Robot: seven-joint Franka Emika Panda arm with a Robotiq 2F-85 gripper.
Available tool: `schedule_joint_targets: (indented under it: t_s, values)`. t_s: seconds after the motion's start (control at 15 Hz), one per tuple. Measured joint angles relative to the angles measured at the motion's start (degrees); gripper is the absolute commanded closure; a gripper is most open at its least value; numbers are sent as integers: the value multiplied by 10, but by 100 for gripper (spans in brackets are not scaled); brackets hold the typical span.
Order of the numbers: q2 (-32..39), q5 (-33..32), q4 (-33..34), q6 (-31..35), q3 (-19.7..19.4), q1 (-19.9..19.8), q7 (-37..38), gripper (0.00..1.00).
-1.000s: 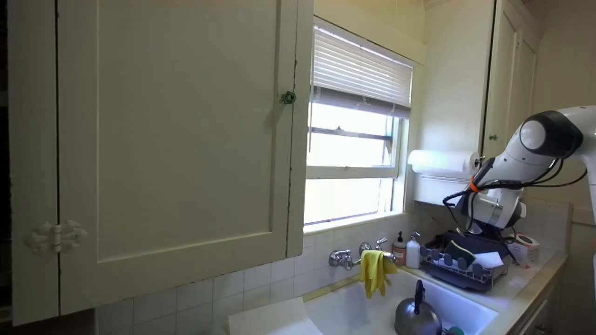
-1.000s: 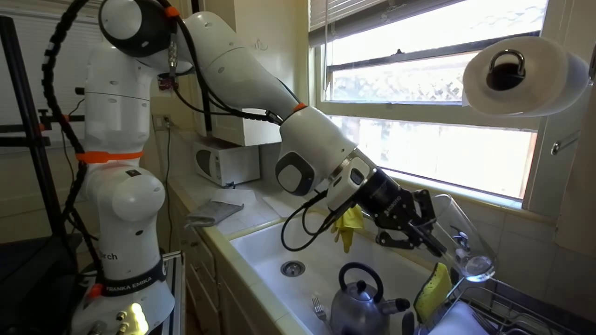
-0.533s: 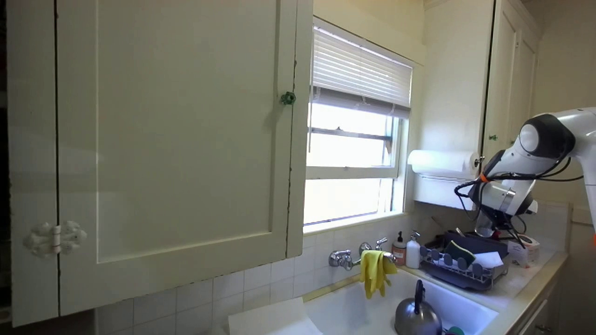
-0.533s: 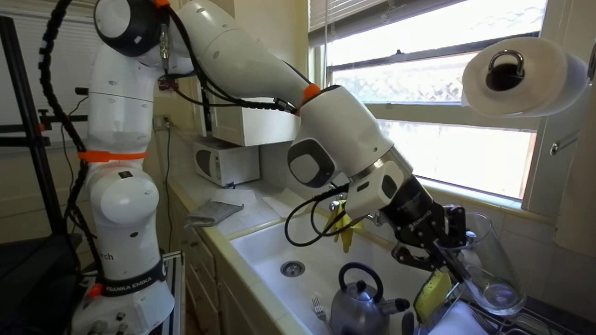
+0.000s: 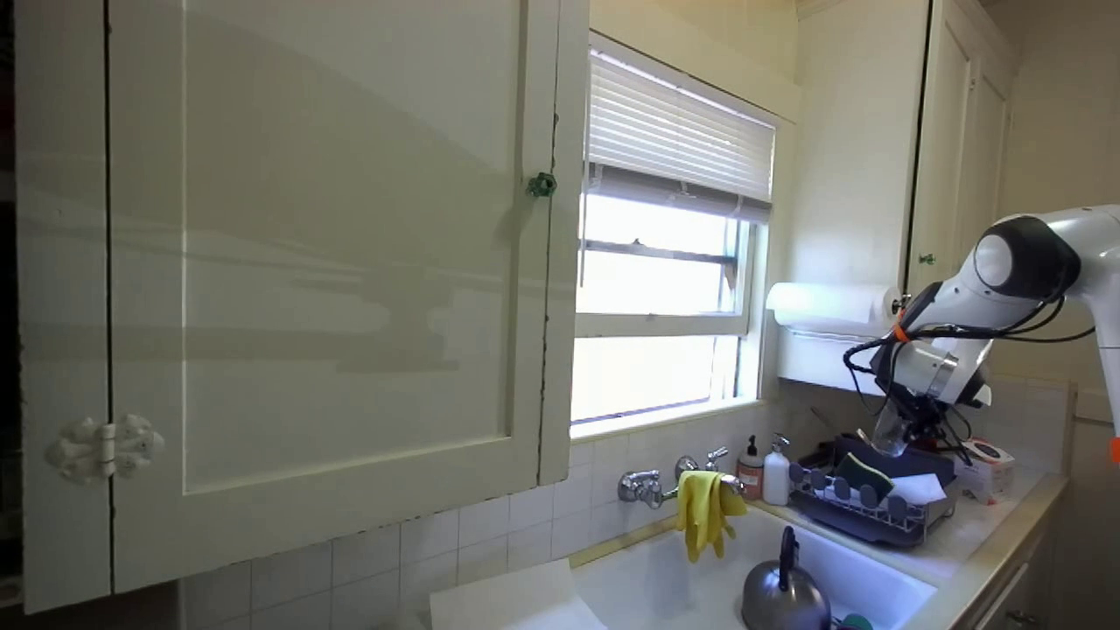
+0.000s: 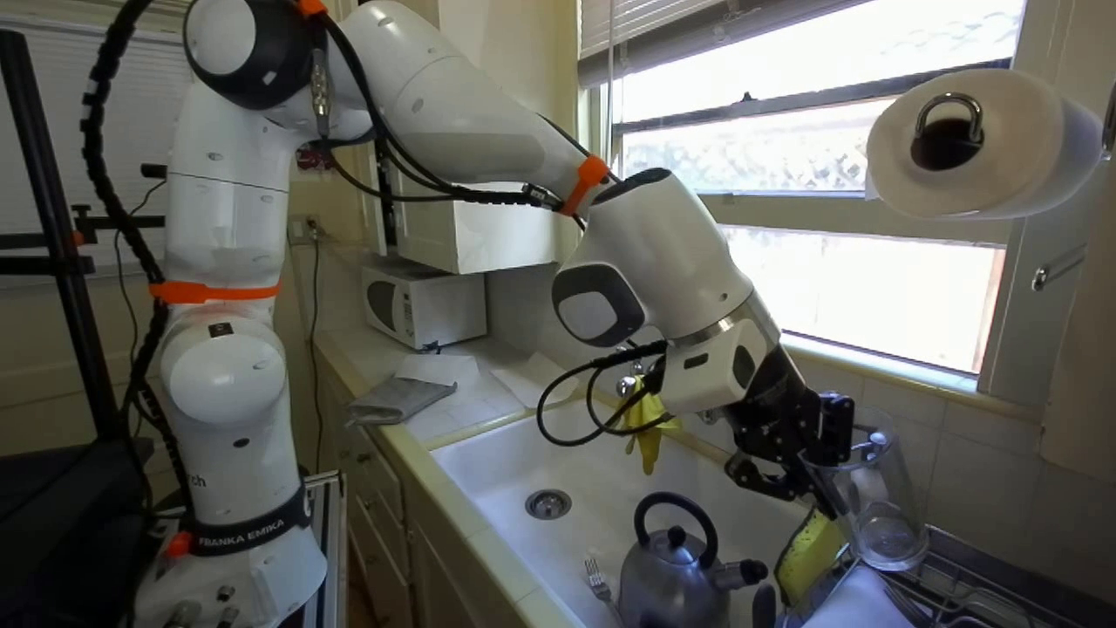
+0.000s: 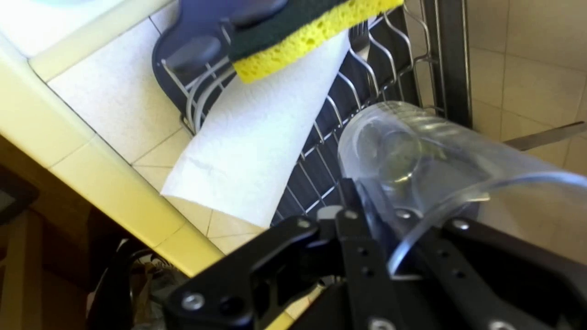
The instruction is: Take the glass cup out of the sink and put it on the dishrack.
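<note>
Jaws: my gripper (image 7: 373, 197) is drawn nearly together, a narrow gap between its fingers, pinching the wall of the glass cup (image 6: 885, 497) near the rim. Cup: out of the sink (image 6: 501, 467), held over the dishrack (image 5: 862, 518), tilted, mouth toward me and base downward; whether the base touches the dishrack, I cannot tell. On the dishrack I note a yellow-and-dark sponge (image 7: 316, 39) leaning near the sink-side edge and a white paper sheet (image 7: 257, 146) lying across part of the wires. The sink lies beside the dishrack; a kettle (image 6: 670, 580) stands in it, near the dishrack. A white pump bottle (image 5: 776, 479) stands just beside the dishrack.
</note>
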Motion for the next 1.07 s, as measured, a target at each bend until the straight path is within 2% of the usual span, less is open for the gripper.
schedule_joint_targets:
  t_s: [0.13, 0.33, 0.4, 0.53, 0.6, 0.73, 1.07]
  values:
    - [2, 54, 18, -40, 44, -38, -20, 98]
    - [22, 149, 54, -92, 81, -78, -61, 98]
    - [33, 171, 66, -108, 88, -90, -65, 92]
    - [59, 178, 90, -121, 130, -144, -56, 92]
    - [70, 178, 97, -122, 144, -163, -54, 98]
    - [81, 173, 102, -121, 161, -184, -53, 98]
    - [92, 173, 119, -135, 244, -265, -45, 98]
